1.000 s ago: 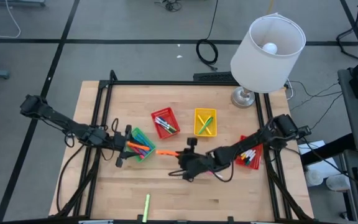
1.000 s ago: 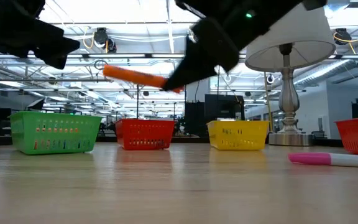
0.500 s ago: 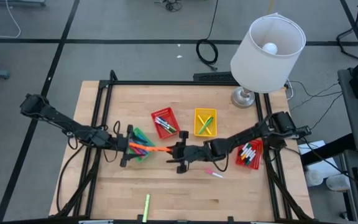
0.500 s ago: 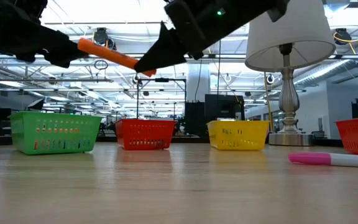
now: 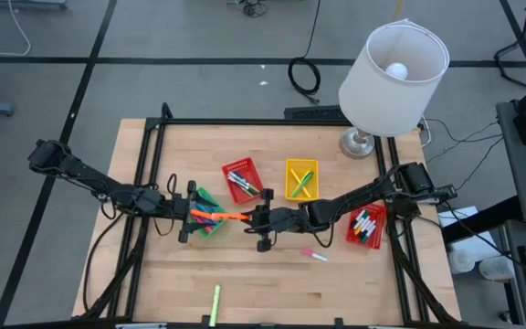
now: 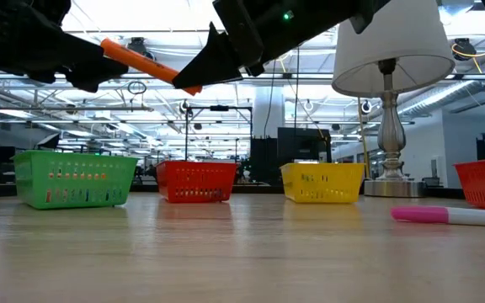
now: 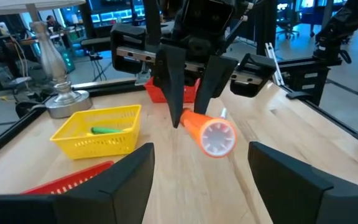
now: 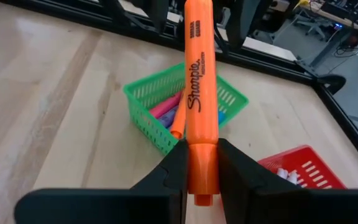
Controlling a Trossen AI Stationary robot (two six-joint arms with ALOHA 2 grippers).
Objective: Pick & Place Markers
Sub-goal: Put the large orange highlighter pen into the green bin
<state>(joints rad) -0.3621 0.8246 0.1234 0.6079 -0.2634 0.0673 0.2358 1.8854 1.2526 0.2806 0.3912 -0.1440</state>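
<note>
An orange marker is in the air over the green basket, which holds pink, orange and blue markers. My right gripper is shut on it. My left gripper faces it from the table's left and is open. In the left wrist view its fingers stand wide on either side of the marker's round free end without touching it. A pink marker and a green marker lie flat on the table. My right gripper pinches the orange marker between its two fingers near one end, coming level from the table's right. The marker runs out ahead in line with the fingers. It is lifted clear, with its free end tilted a little upward over the green basket.
A red basket and a yellow basket with markers stand toward the far side. Another red basket holds white markers at the right edge. A lamp stands at the far right corner. Bare wood lies along the near edge around the green marker.
My right gripper has carried the orange marker toward the table's left and slightly upward, bringing its free end over the green basket and between my left gripper's open fingers. The pink marker on the table, covered by the arm before, now shows.
</note>
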